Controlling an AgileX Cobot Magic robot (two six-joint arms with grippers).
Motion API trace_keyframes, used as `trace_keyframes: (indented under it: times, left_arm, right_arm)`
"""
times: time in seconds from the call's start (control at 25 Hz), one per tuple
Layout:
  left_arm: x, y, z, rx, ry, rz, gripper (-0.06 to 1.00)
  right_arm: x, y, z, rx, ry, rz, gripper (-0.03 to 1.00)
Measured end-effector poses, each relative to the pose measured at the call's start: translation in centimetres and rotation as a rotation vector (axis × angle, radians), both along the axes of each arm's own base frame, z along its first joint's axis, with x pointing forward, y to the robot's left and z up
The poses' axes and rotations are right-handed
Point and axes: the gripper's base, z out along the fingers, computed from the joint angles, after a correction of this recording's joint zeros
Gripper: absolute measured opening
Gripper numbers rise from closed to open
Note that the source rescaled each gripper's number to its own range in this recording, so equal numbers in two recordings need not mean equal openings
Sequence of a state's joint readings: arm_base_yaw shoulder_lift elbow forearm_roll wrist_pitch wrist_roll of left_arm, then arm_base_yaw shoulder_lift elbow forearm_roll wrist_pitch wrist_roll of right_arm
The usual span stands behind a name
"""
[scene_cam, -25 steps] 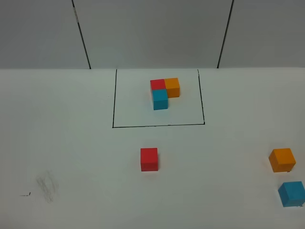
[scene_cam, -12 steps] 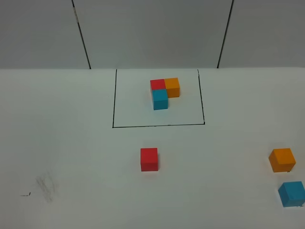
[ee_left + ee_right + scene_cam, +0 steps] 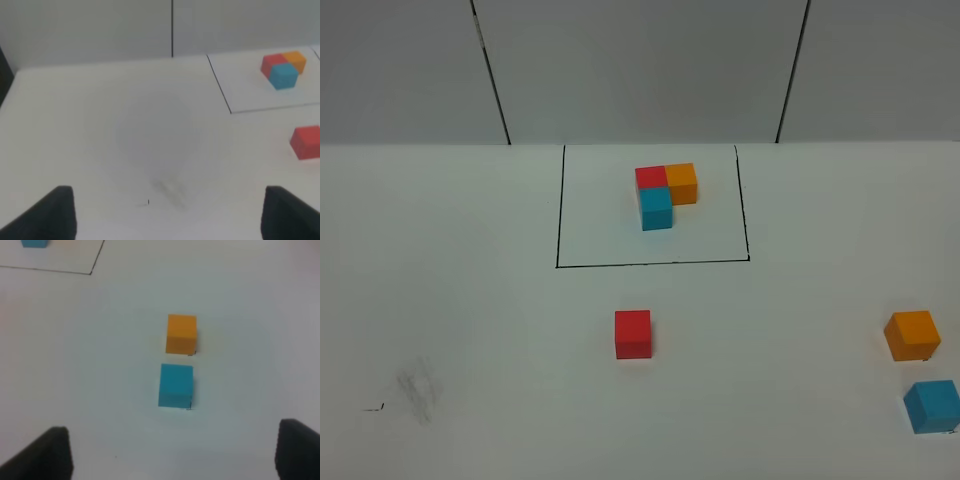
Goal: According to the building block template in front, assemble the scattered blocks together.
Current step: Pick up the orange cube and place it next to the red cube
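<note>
The template (image 3: 666, 195) is a red, orange and blue L of cubes inside a thin black rectangle at the table's far middle; it also shows in the left wrist view (image 3: 283, 70). The loose red cube (image 3: 632, 333) sits just in front of the rectangle and shows in the left wrist view (image 3: 306, 142). The loose orange cube (image 3: 911, 335) and light blue cube (image 3: 932, 405) sit apart at the right edge. My right gripper (image 3: 172, 455) is open above them, orange (image 3: 181, 333) and blue (image 3: 176, 385). My left gripper (image 3: 170, 220) is open and empty over the left side.
A grey smudge (image 3: 418, 388) marks the white table at the front left. A grey panelled wall (image 3: 640, 70) stands behind the table's far edge. Neither arm shows in the exterior high view.
</note>
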State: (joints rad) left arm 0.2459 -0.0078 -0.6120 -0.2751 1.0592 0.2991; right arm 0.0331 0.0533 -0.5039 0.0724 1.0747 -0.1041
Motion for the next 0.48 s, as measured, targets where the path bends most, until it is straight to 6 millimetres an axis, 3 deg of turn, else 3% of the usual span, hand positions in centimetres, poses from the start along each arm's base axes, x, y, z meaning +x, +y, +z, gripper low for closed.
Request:
trace_keyframes:
  times: [0.12, 0.48]
  left_arm:
    - [0.9, 0.1, -1.6, -0.014, 0.054, -0.012, 0.85]
    - [0.9, 0.1, -2.7, -0.025, 0.122, -0.060, 0.85]
  right_arm:
    - [0.0, 0.0, 0.0, 0.000, 0.000, 0.000, 0.73]
    - [0.0, 0.0, 0.0, -0.001, 0.000, 0.000, 0.73]
